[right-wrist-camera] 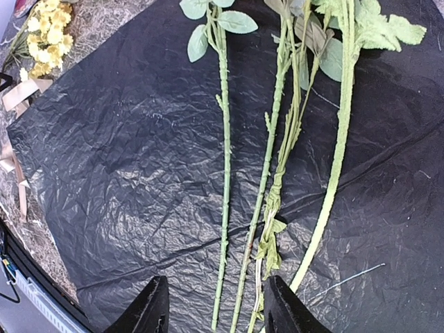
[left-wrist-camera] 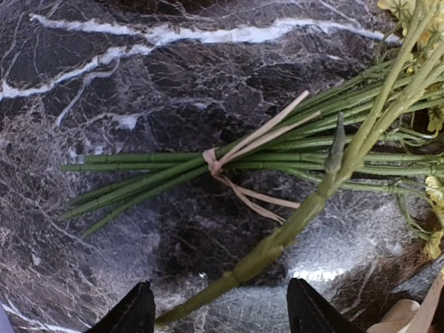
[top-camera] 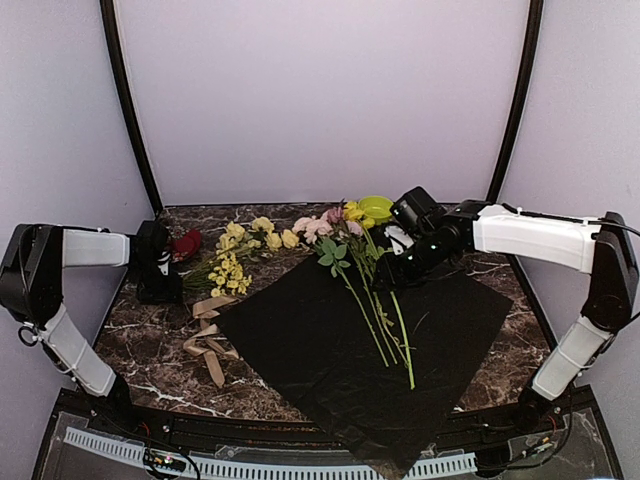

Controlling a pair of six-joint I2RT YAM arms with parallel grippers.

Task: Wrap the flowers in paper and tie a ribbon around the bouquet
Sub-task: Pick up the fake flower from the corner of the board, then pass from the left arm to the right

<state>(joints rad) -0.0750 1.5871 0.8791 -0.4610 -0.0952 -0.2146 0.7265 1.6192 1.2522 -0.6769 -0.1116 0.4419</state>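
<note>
Across the lower middle of the top view, the black paper (top-camera: 440, 320) lies flat on the marbled table (top-camera: 500, 360), turned like a diamond, its near corner reaching the front edge. Several flowers (top-camera: 375, 310) lie on it, their long green stems running down the sheet and their pink and yellow heads just off its upper corner at the centre of the frame. At that upper end the right claw (top-camera: 392, 268) hangs over the stems; its wrist view shows the two fingers apart with nothing gripped, four stems side by side on the crinkled sheet below. Left of the paper, on bare table, a beige ribbon (top-camera: 205, 335) lies crumpled beside the sheet's left corner. Above it sits a second bunch of yellow blooms (top-camera: 235, 265) and a red dish-like object. The left claw (top-camera: 160, 285) is over this bunch, fingers spread and empty, above stems tied with pale string (left-wrist-camera: 215, 163)
</note>
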